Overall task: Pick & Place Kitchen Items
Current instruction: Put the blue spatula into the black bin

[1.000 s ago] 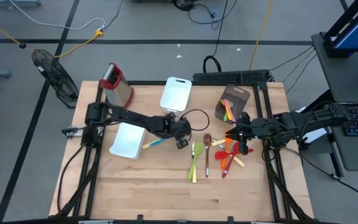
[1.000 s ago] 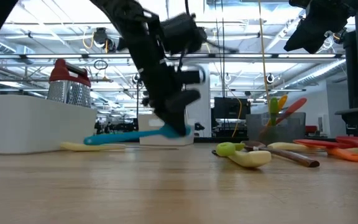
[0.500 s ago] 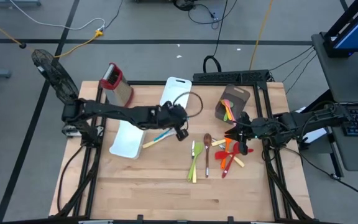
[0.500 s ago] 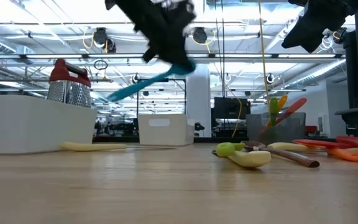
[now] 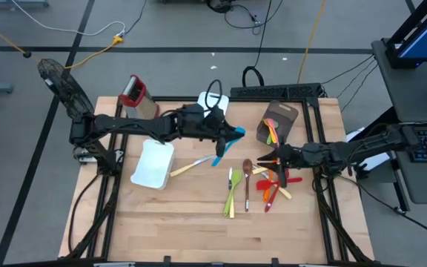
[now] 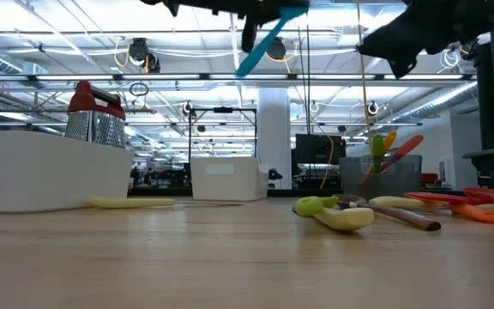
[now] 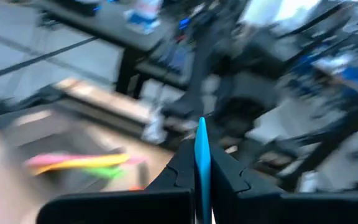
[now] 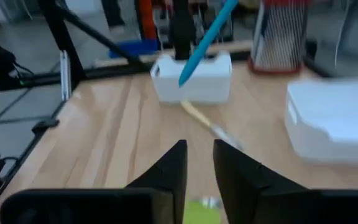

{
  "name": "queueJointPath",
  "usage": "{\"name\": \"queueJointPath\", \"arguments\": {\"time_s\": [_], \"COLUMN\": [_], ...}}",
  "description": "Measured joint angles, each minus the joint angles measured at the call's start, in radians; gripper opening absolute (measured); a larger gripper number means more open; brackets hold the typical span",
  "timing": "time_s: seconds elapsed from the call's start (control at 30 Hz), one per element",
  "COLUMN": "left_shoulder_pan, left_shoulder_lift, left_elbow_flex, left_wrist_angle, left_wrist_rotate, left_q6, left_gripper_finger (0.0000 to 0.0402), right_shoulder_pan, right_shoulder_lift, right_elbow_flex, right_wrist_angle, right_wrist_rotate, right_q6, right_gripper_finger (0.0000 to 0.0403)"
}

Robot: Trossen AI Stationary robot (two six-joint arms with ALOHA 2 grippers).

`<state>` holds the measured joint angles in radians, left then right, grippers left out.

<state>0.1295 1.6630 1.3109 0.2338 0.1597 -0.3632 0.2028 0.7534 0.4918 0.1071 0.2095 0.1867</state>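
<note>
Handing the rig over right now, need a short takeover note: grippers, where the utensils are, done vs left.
Left gripper: shut on the blue utensil, held in the air between the far white tray and the holder.
Right gripper: open, empty, above the red and orange utensils.
Done: some utensils stand in the holder.
Left: blue utensil to place; cream-handled utensil by the near white tray, green utensil, wooden spoon and the red-orange pile lie on the table.

blue spatula [image 5: 227, 141] now aloft, carried rightward
</note>
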Motion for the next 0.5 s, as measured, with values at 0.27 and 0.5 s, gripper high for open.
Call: {"name": "queueJointPath", "arguments": {"time_s": [0.27, 0.5], "left_shoulder_pan": [0.001, -0.008], "left_shoulder_lift": [0.0, 0.012], "left_elbow_flex": [0.0, 0.001], "left_wrist_angle": [0.217, 0.36], "left_wrist_rotate": [0.152, 0.157], "left_q6": [-0.092, -0.083], "left_gripper_finger": [0.0008, 0.0008], "right_shoulder_pan": [0.0, 0.0], "right_shoulder_lift": [0.006, 0.102], "right_elbow_flex": [-0.174, -0.21], "right_wrist_angle": [0.541, 0.723], "right_wrist_rotate": [-0.001, -0.002], "right_q6": [-0.281, -0.31], "right_gripper_finger": [0.0166, 0.0235]}}
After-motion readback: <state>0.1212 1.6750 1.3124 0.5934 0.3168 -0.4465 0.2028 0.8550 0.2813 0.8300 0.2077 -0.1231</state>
